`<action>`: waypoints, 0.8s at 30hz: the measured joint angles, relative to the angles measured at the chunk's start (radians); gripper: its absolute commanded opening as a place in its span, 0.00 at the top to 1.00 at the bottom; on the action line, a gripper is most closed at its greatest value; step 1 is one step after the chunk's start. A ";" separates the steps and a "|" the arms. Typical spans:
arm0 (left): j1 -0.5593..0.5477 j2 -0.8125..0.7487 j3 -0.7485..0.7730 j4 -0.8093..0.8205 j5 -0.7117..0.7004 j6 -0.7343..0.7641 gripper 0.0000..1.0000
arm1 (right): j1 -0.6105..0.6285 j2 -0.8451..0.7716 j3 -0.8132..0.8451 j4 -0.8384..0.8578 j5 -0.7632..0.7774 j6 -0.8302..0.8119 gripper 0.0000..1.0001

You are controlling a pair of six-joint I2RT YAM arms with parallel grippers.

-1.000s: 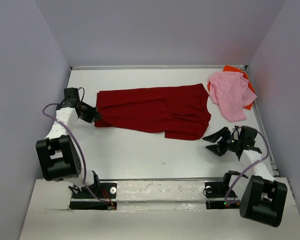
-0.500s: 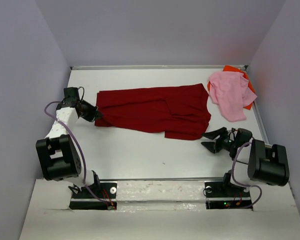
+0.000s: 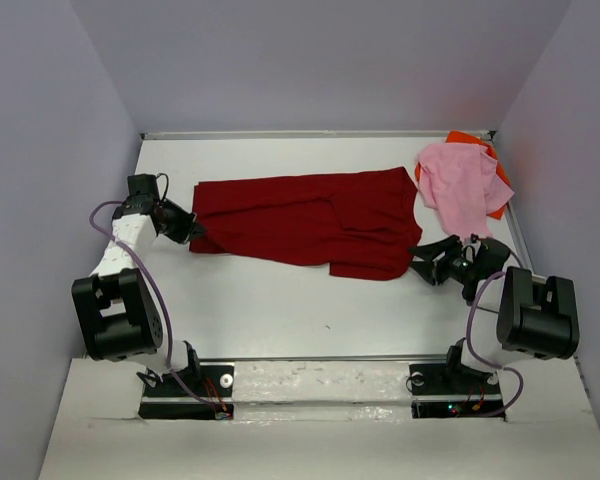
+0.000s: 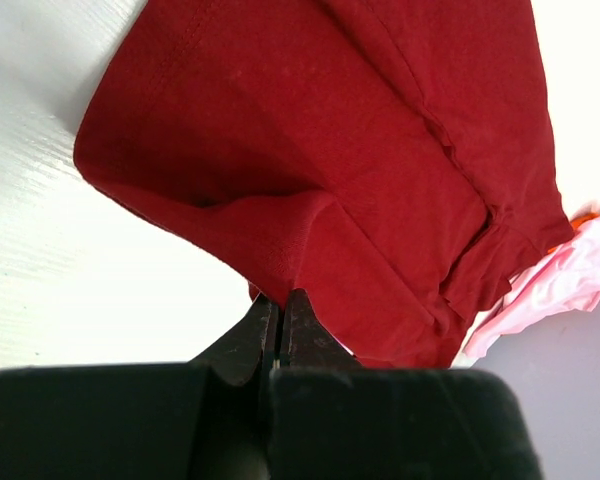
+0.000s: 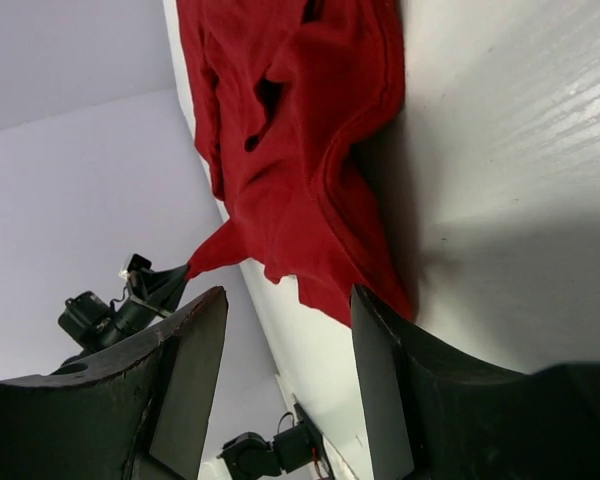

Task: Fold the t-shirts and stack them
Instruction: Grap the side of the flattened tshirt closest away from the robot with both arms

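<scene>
The dark red t-shirt (image 3: 310,220) lies spread across the middle of the table, folded partly over itself. My left gripper (image 3: 192,231) is shut on its left edge; the left wrist view shows the cloth (image 4: 310,180) pinched between the closed tips (image 4: 280,300). My right gripper (image 3: 427,262) is open, low at the shirt's right lower corner, with the red cloth (image 5: 300,170) just ahead of its spread fingers (image 5: 380,340). The light pink t-shirt (image 3: 462,188) lies crumpled at the far right on the bright orange t-shirt (image 3: 495,160), which is mostly hidden.
The table (image 3: 280,300) is white, boxed in by pale walls on the left, back and right. A metal rail (image 3: 320,378) with the arm bases runs along the near edge.
My right gripper has shifted a little farther back beside the red shirt's right lower corner. The left gripper has held still on the cloth.
</scene>
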 measured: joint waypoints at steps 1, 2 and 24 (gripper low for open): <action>0.000 0.001 0.000 0.000 0.000 0.000 1.00 | 0.000 -0.002 0.002 -0.015 0.002 -0.013 0.41; 0.000 0.002 0.000 0.000 0.001 0.000 1.00 | 0.000 -0.004 0.004 -0.032 0.006 -0.024 0.41; 0.000 0.011 0.000 0.003 0.011 0.001 1.00 | 0.000 -0.122 0.072 -0.483 0.114 -0.285 0.41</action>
